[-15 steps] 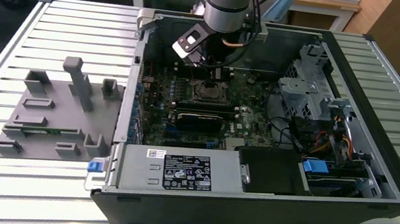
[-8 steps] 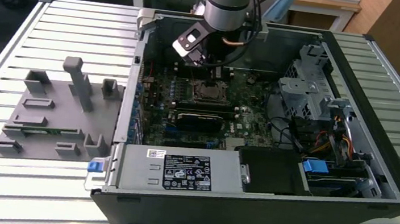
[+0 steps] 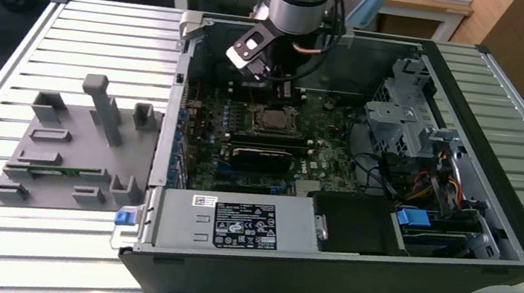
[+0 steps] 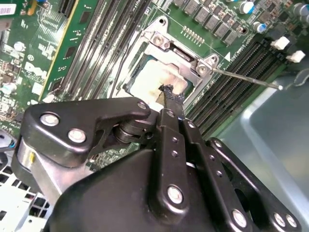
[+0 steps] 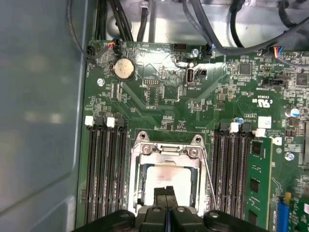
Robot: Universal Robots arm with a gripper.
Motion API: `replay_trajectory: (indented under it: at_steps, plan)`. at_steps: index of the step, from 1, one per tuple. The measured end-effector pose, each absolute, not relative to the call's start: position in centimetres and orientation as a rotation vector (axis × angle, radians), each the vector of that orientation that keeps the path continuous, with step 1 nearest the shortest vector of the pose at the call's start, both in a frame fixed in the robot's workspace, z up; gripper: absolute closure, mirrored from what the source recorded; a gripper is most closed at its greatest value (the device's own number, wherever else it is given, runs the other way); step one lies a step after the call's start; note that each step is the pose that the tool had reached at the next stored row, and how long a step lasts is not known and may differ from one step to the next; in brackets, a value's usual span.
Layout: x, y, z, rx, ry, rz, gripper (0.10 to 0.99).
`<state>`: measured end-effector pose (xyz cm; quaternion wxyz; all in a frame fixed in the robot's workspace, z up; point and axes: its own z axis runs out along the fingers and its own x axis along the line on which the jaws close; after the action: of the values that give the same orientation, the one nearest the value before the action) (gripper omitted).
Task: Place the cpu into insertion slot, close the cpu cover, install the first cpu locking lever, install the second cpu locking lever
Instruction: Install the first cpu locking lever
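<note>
Down inside the open computer case (image 3: 517, 230), I am reaching in from twelve o'clock in the exterior view. My gripper (image 4: 170, 94) is hanging over the insertion slot (image 3: 270, 121), near the middle of the green circuit board (image 5: 159, 106). I am coming in steeply from above, which I judge is what is letting my wrist clear the case walls.

I am holding my fingers pressed together with nothing between them, so they are forming one narrow, blunt tip. To my judgement that shape suits pushing rather than grasping. The tip is sitting over the cpu (image 5: 164, 175), whose pale metal top is showing through the window of the cpu cover (image 5: 196, 176). Whether I am touching it or hovering just above, I cannot tell.

The cpu is lying flat in the slot, so I am counting the placing as done. The cover looks lowered around it, its shiny frame lying square with the socket rim.

A thin locking lever (image 4: 246, 78) is standing free beside the socket, slanting toward the long black memory slots (image 5: 104, 169). It is not tucked under any catch I can see, so the latching, I judge, is not yet done. I cannot make out the other lever.

At nine o'clock from the case in the exterior view, a grey fixture tray (image 3: 71, 153) is lying on the slatted table (image 3: 106, 30), well apart from my work.
</note>
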<state>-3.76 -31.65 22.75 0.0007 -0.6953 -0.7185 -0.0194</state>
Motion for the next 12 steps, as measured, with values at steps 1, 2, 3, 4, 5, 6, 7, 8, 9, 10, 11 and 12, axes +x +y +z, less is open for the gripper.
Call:
replay_trajectory:
  at_steps: [1,2,3,4,5,6,7,8,9,10,11,12]
  plan:
    - [-3.8,-31.6,22.9,-2.183,-2.256,-0.061,0.98]
    - [-3.8,-31.6,23.2,-2.183,-2.256,-0.061,0.98]
    - [-3.8,-31.6,23.5,-2.183,-2.256,-0.061,0.98]
    - [-3.8,-31.6,23.9,-2.183,-2.256,-0.061,0.98]
    - [-3.8,-31.6,24.3,-2.183,-2.256,-0.061,0.98]
    - [-3.8,-31.6,24.8,-2.183,-2.256,-0.061,0.98]
    - [-3.8,-31.6,25.2,-2.183,-2.256,-0.061,0.98]
    - [-3.8,-31.6,25.7,-2.183,-2.256,-0.061,0.98]
    - [-3.8,-31.6,26.1,-2.183,-2.256,-0.061,0.98]
    - [-3.8,-31.6,26.6,-2.183,-2.256,-0.061,0.98]
    - [-3.8,-31.6,27.0,-2.183,-2.256,-0.061,0.98]
    - [-3.8,-31.6,27.5,-2.183,-2.256,-0.061,0.98]
